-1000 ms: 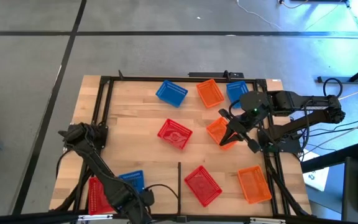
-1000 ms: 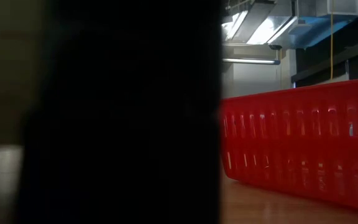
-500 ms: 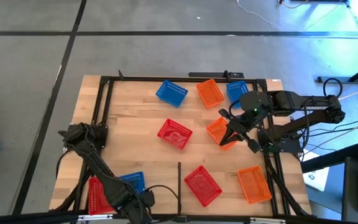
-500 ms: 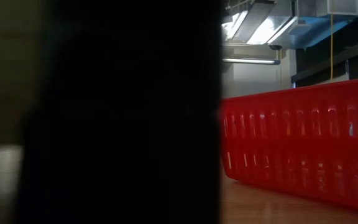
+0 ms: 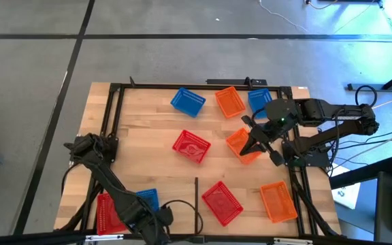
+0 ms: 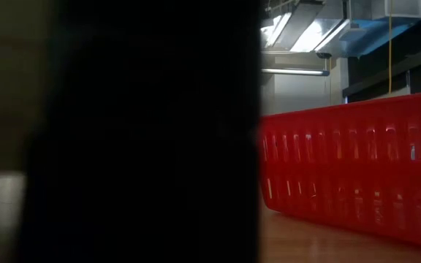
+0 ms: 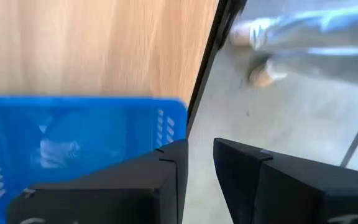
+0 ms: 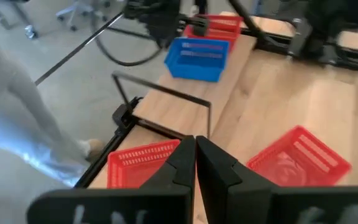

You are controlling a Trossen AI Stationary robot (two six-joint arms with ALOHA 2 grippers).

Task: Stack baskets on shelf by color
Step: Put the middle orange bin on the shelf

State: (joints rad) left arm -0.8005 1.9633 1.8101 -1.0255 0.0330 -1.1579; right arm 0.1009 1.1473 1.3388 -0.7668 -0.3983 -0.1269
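The high view shows nine lattice baskets on the wooden top. My right gripper (image 5: 245,151) is shut and slants over an orange basket (image 5: 237,141) right of centre. That basket is hidden in the right wrist view, where the fingertips (image 8: 196,148) meet. My left gripper (image 5: 160,219) is at the near edge, open, beside a blue basket (image 5: 145,199). A red basket (image 5: 104,212) lies next to the blue one. In the left wrist view, one finger (image 7: 169,163) stands at the blue basket's corner (image 7: 166,124). A thin black divider bar (image 5: 196,197) stands at the near edge. My right gripper lies over the orange basket, but is well above it and does not touch it. My left gripper has one finger at the blue basket's corner, and I cannot tell whether it touches.
Other baskets: blue (image 5: 187,101), orange (image 5: 230,102) and blue (image 5: 259,99) along the far edge, red (image 5: 191,146) at centre, red (image 5: 222,202) and orange (image 5: 278,201) near. A black frame (image 5: 114,122) edges the top. A dark shape blocks half the low view beside a red basket (image 6: 349,175).
My left gripper has shifted slightly toward the table's right along the near edge and now covers a little more of the blue basket. My right gripper has eased slightly toward the far edge, so more of the orange basket shows.
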